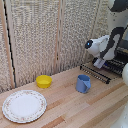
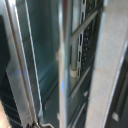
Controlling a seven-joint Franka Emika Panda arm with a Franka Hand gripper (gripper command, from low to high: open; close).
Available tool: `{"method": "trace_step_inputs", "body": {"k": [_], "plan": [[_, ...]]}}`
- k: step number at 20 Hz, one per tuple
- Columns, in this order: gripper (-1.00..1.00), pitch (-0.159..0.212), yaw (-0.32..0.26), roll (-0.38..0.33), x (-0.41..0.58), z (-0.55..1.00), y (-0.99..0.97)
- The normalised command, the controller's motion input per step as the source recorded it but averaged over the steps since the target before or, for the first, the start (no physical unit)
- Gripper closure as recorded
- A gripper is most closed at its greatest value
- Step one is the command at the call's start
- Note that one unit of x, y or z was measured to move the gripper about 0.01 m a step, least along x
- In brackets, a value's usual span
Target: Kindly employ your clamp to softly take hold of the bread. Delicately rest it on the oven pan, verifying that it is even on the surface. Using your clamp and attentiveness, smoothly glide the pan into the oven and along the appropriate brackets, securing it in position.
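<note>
Pushing pan (image 1: 98, 72) toward oven (image 1: 119, 61) at table's far edge; I keep it level on brackets, slow. Hand (image 1: 100, 63) grip: cannot tell.

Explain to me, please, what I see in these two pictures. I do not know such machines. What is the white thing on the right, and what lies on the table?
The white and dark thing is a robot arm. One picture is taken from a camera standing off the arm; the other from a camera on its wrist, very close to metal bars and walls, seemingly the oven's inside. The arm reaches down to a dark wire tray at the exterior view's right, by a dark oven. Its fingers are hidden, so I cannot tell whether they hold anything. On the wooden table stand a yellow bowl, a blue cup and a white patterned plate. I see no bread.
</note>
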Motion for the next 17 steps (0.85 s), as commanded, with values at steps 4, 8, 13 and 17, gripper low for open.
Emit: {"method": "trace_step_inputs", "body": {"k": [4,8,13,17], "plan": [[-1.00,0.029,-0.021,0.032,0.029,0.44,-0.04],[-1.00,0.108,-0.049,0.012,0.083,0.49,0.03],[-1.00,0.198,-0.043,0.061,0.118,0.43,0.28],[-1.00,0.198,-0.013,0.154,0.119,0.36,0.48]]}}
